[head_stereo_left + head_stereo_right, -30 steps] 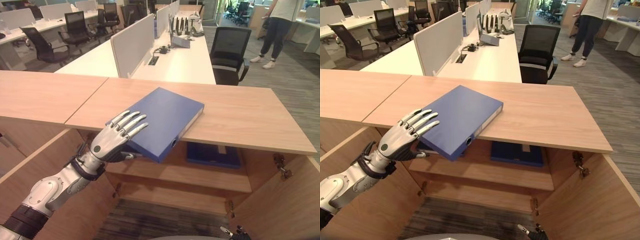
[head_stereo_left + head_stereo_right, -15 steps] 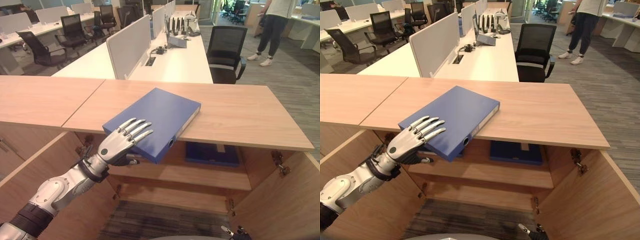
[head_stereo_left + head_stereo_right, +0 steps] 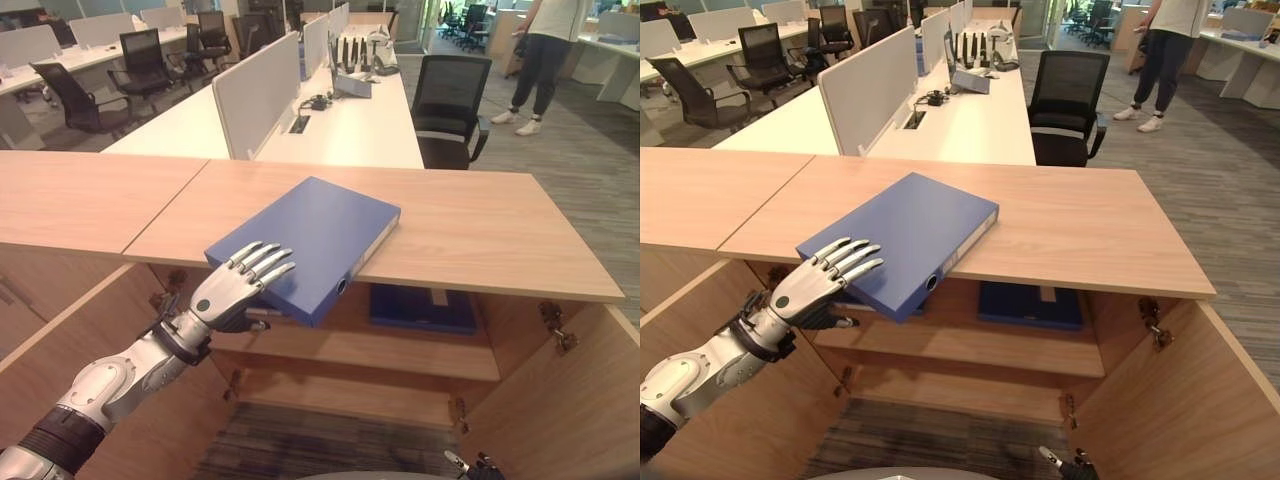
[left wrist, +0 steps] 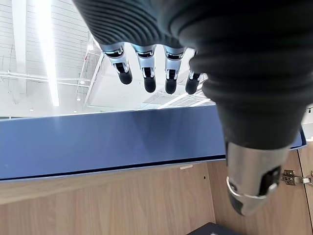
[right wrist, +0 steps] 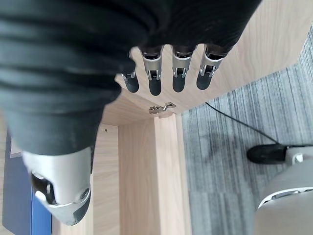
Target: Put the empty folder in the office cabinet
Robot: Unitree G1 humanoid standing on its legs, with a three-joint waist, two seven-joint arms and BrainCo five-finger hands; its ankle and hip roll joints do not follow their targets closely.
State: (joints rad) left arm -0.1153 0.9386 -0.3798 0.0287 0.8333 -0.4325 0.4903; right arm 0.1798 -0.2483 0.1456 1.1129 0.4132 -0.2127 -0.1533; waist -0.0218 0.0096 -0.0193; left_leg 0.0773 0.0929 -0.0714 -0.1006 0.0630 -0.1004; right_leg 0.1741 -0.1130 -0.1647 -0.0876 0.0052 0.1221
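A blue folder (image 3: 320, 235) lies flat on the wooden cabinet top (image 3: 480, 235), its near corner sticking out past the front edge. My left hand (image 3: 225, 290) is at that overhanging corner. Its fingers are straight above the cover and its thumb is underneath, so it is open. In the left wrist view the fingers (image 4: 146, 73) hover just above the folder's blue edge (image 4: 98, 142), and the thumb (image 4: 254, 181) sits below it. My right hand (image 5: 178, 68) hangs low by the open right door with relaxed, straight fingers, holding nothing.
Below the top the cabinet stands open, with its doors swung out at the left (image 3: 60, 330) and right (image 3: 560, 410). A second blue folder (image 3: 420, 308) lies on the inner shelf (image 3: 370, 350). Behind are a white desk (image 3: 350, 120), a black chair (image 3: 450, 100) and a standing person (image 3: 545, 60).
My left hand has come down a little at the folder's near corner. The folder lies where it was; the camera shifted a little.
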